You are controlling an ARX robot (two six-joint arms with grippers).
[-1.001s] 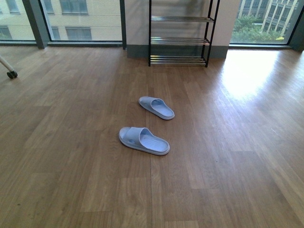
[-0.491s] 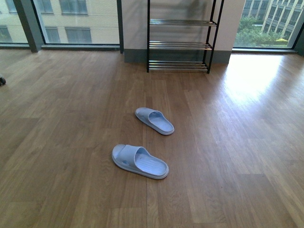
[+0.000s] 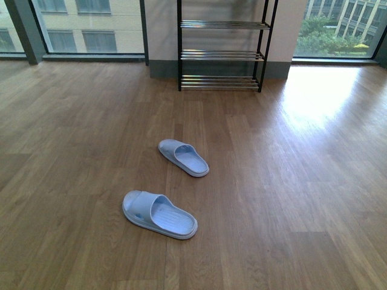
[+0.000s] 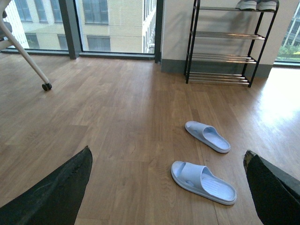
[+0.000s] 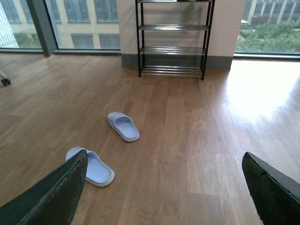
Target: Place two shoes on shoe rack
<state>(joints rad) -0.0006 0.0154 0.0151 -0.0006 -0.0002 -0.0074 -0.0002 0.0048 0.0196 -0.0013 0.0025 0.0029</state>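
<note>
Slides of pale blue plastic, near slide (image 3: 159, 214), far slide (image 3: 183, 157), both lying diagonally, toes away-left, left gripper (image 4: 166, 152) and right gripper (image 5: 164, 154) spread, empty.

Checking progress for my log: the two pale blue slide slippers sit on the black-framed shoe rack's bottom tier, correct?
No. The front view shows the two pale blue slide slippers on the wooden floor, short of the black-framed shoe rack.

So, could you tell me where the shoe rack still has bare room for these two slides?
On the shoe rack, the three lower tiers are bare end to end. The top tier, in the left wrist view, holds pale shoes at one end; the rest looks free.
</note>
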